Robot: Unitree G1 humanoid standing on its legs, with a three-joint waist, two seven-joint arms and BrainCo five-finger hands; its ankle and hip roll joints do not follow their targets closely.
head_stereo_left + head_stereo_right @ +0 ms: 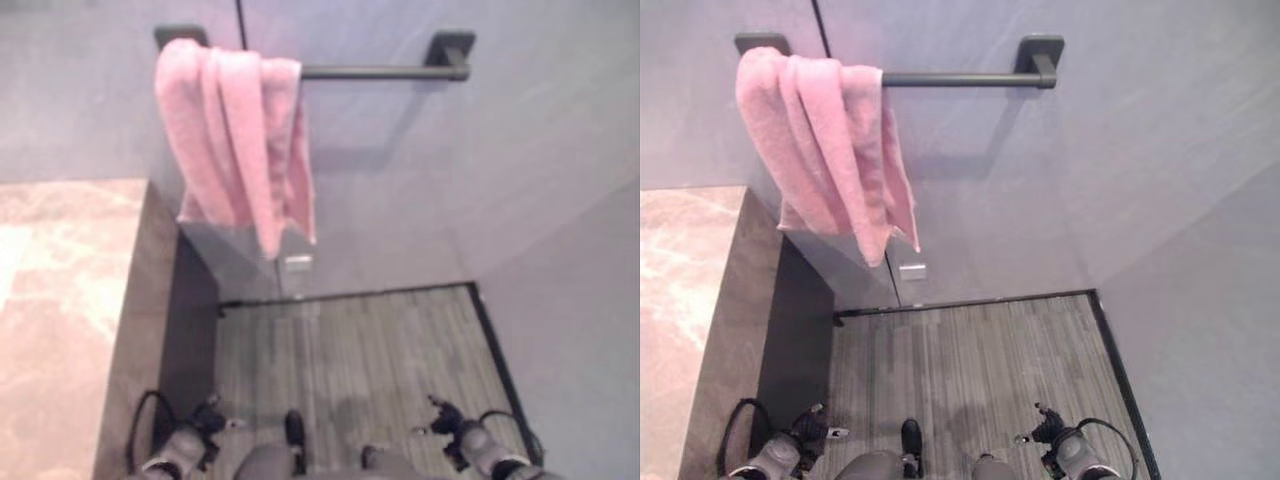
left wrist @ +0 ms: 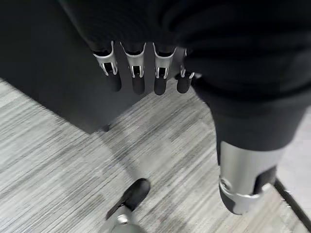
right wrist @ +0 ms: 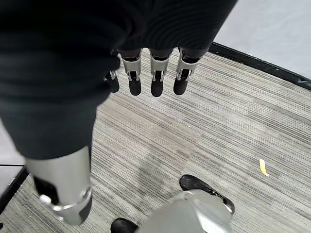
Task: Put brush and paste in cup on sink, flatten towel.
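Pink terry towel [image 1: 825, 150] hangs bunched at the dark wall bar's [image 1: 960, 78] left end. Left hand [image 2: 141, 73] and right hand [image 3: 153, 73] hang low over the floor, well below the towel, fingers relaxed, holding nothing.

Dark wall rail [image 1: 960, 78]; bunched pink towel [image 1: 825, 150] over its left end

2 head eyes look down; wrist cameras share floor [image 3: 233, 126].

I see a dark rail [image 1: 960, 78] on the grey wall [image 1: 1120, 160], striped floor [image 1: 970, 360] below, yellow scrap [image 3: 263, 166].
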